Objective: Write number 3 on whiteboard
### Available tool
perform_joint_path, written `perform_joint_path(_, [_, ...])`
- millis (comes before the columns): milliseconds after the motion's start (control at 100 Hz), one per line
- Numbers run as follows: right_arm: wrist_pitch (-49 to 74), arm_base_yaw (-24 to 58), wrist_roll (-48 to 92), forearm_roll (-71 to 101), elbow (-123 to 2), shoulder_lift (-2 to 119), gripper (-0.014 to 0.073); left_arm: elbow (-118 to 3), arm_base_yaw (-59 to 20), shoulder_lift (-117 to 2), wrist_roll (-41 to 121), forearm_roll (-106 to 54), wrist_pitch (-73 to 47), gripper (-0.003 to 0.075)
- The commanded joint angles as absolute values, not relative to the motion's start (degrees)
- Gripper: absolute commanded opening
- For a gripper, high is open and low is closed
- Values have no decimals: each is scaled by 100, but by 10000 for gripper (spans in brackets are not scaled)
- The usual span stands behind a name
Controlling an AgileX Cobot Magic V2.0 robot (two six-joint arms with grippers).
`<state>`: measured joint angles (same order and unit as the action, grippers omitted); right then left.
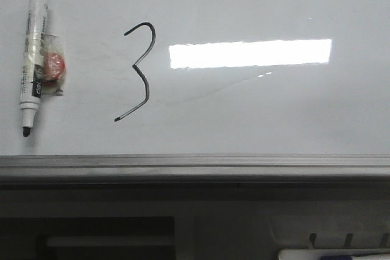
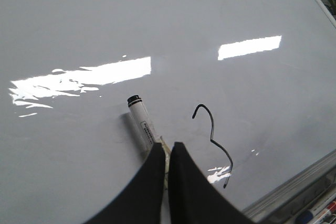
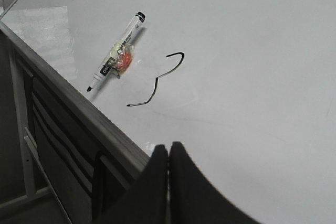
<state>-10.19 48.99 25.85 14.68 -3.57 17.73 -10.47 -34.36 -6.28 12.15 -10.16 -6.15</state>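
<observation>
The number 3 [image 1: 135, 68] is drawn in thin black line on the whiteboard [image 1: 256, 120], left of centre. To its left a black-and-white marker [image 1: 33, 59] lies flat on the board, uncapped, tip toward the front edge, with a red blob taped to its barrel. Neither gripper shows in the front view. My left gripper [image 2: 167, 148] hangs shut over the marker [image 2: 142, 121], apart from it, with the number 3 [image 2: 211, 139] beside it. My right gripper [image 3: 168, 149] is shut and empty near the board's front edge, with the number 3 [image 3: 156, 79] and the marker [image 3: 118, 51] farther off.
The grey metal frame [image 1: 195, 164] runs along the front edge of the board, with dark shelving below it. A tray with spare markers [image 2: 315, 212] sits under the frame at the right. A bright light reflection [image 1: 250, 53] lies right of the numeral.
</observation>
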Motion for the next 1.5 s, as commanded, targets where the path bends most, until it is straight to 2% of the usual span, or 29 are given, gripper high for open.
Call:
perform_joint_path(0, [-1429,4870,2576,1382,-512,1788,-43,-1201,-3281,-674,1140,-609,-156,-21])
perform_joint_path(150, [-1429,4870,2576,1382,-512,1788,-43,-1201,-2585,-674,703,-421,-156,-21])
perform_joint_path(460, [-1429,4870,2576,1382,-512,1788,-43,-1189,-336,-610,700,-154,-167,-21])
perform_joint_path(600, [-1429,4870,2576,1382,-512,1788,-43,-904,235,-278,700,-146,-138,-21])
perform_joint_path(730, [-1429,4870,2576,1382,-512,1788,-43,-411,362,183,436,-99,-138,-20])
perform_joint_path(890, [-1429,4870,2576,1382,-512,1788,-43,77,352,163,-418,176,0,-21])
perform_joint_path(1230, [-1429,4870,2576,1382,-512,1788,-43,67,-3,163,-515,268,-1621,-21])
perform_joint_path(1490, [-1429,4870,2576,1382,-512,1788,-43,67,-38,163,-536,255,-1656,-21])
